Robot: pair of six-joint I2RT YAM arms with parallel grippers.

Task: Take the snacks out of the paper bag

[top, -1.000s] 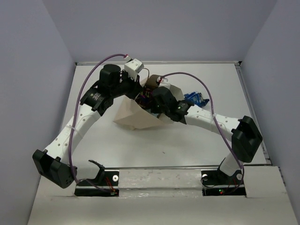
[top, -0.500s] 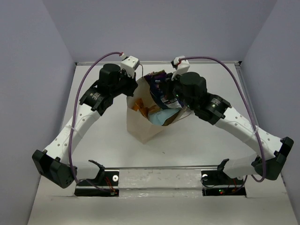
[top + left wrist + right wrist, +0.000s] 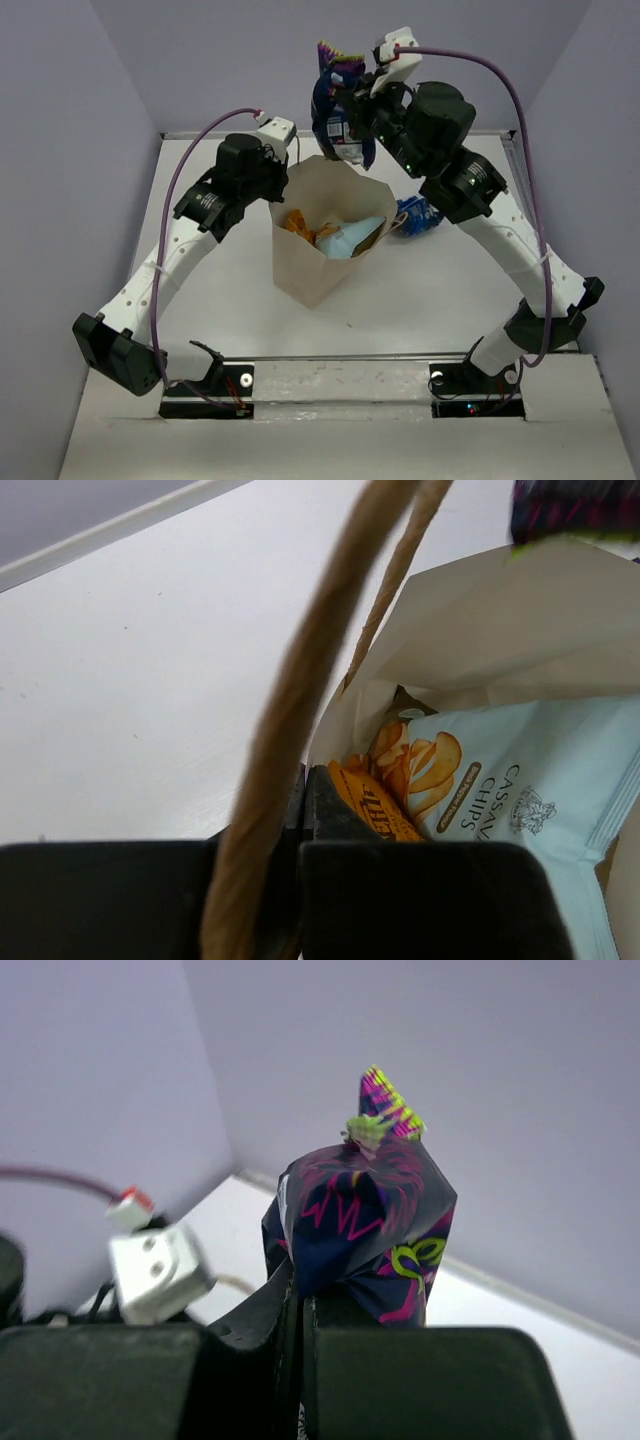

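The tan paper bag (image 3: pixel 305 265) stands upright mid-table, mouth open. Inside lie the orange chip bag (image 3: pixel 298 222) and the light-blue chip bag (image 3: pixel 352 238); both show in the left wrist view, the orange bag (image 3: pixel 375 798) beside the light-blue bag (image 3: pixel 540 780). My left gripper (image 3: pixel 281 172) is shut on the bag's left rim (image 3: pixel 340 705), a loop handle (image 3: pixel 300 695) running past it. My right gripper (image 3: pixel 356 112) is shut on the dark navy packet (image 3: pixel 337 105), raised high above the bag; the packet shows in the middle of the right wrist view (image 3: pixel 360 1225). The small shiny blue packet (image 3: pixel 417 214) lies on the table right of the bag.
The white table (image 3: pixel 210 290) is walled by grey panels on three sides. A metal rail (image 3: pixel 340 375) carrying both arm bases runs along the near edge. The right arm's elbow (image 3: pixel 560 310) reaches toward the right wall.
The bag went from tilted to upright. My right gripper rose out of the bag mouth with the navy packet to well above it. The left gripper kept hold of the rim.
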